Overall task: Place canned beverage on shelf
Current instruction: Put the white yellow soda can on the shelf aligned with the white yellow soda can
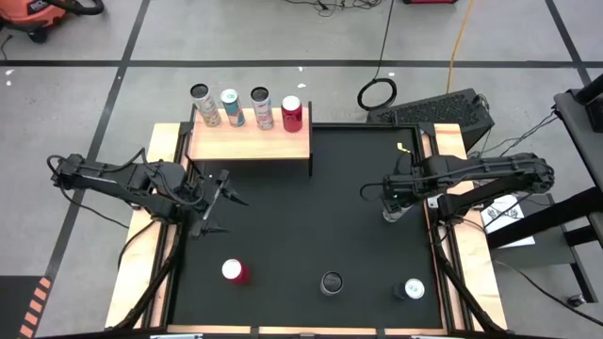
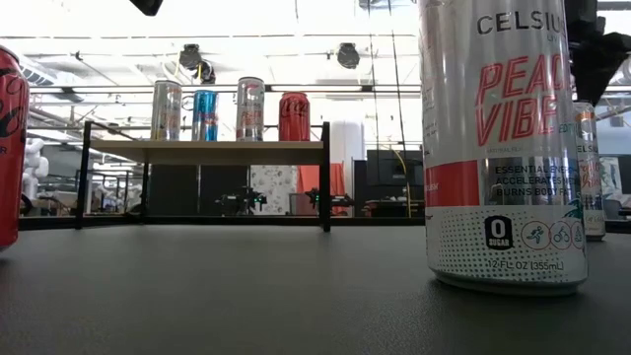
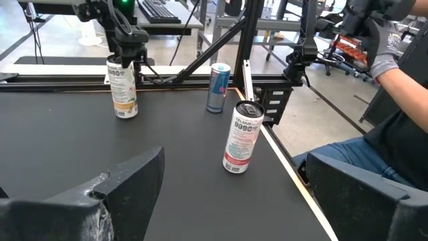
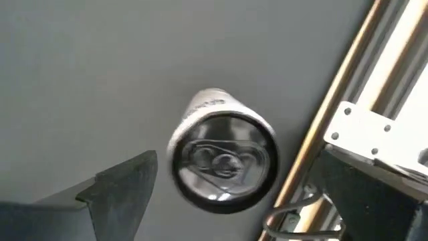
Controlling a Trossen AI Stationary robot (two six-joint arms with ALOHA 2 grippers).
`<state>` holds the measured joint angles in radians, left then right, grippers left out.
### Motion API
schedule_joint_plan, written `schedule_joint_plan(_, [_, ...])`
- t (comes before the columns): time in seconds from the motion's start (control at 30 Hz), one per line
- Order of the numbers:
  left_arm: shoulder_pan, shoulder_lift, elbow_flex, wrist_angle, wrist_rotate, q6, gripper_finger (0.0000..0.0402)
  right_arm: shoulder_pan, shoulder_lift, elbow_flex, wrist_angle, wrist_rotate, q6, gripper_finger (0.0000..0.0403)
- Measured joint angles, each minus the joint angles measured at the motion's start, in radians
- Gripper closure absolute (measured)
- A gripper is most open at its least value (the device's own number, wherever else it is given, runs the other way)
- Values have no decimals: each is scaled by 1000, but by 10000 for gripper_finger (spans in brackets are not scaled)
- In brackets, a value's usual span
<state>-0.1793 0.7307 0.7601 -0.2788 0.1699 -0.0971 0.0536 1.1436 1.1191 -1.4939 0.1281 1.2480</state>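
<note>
Shelf (image 1: 250, 144), upper left of the high view, carries four cans in a row along its back edge. Right gripper (image 1: 393, 200), fingers spread wide, hangs directly above a silver can (image 4: 221, 157) at right centre, not gripping it. Left gripper (image 1: 215, 202) waits centre-left, fingers wide, holding nothing.

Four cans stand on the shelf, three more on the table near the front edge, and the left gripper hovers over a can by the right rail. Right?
Not quite: it is the right gripper, fingers open, above that can, as the high view shows. Four cans on the shelf and three near the front edge are correct.
</note>
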Motion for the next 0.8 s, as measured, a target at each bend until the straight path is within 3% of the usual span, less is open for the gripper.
schedule_joint_plan(0.8, [0, 0, 0, 0, 0, 0, 35, -1, 3, -24, 22, 31, -1, 3])
